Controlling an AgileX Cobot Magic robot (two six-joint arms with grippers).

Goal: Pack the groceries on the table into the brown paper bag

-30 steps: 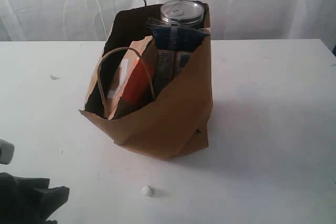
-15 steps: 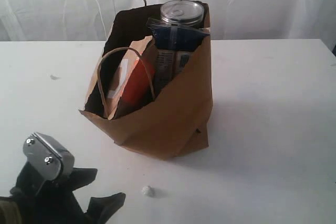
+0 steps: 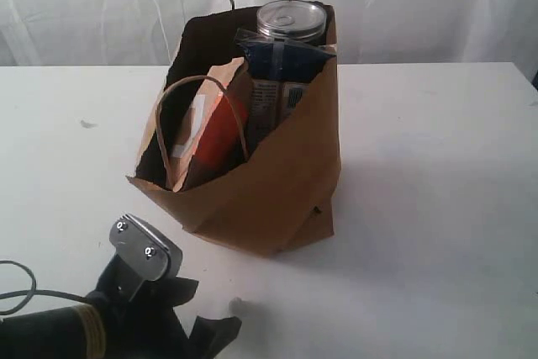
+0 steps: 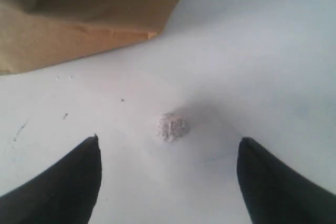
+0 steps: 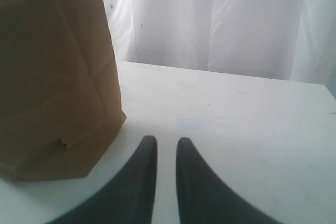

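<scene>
The brown paper bag (image 3: 277,182) stands open in the middle of the white table (image 3: 437,166). Inside it are a shiny metal can with a silver pull-tab lid (image 3: 291,21), a long dark-blue packet (image 3: 284,65), and something orange and white (image 3: 220,132) lower down that I cannot identify. My left gripper (image 3: 214,308) is low over the table in front of the bag. It is open, with its jaws set wide on either side of a small white crumpled lump (image 4: 170,127) and not touching it. My right gripper (image 5: 165,141) has its fingers almost together and holds nothing. It hovers beside the bag (image 5: 52,77).
A white curtain (image 3: 420,6) hangs behind the table. The bag's paper-cord handle (image 3: 202,81) loops over its open mouth. A corner of the bag's base (image 4: 79,19) lies just beyond the lump. A small mark (image 3: 87,124) lies on the table's left side.
My left arm has come in from the lower left corner toward the white lump and now partly covers it in the exterior view. The bag and its contents have not moved.
</scene>
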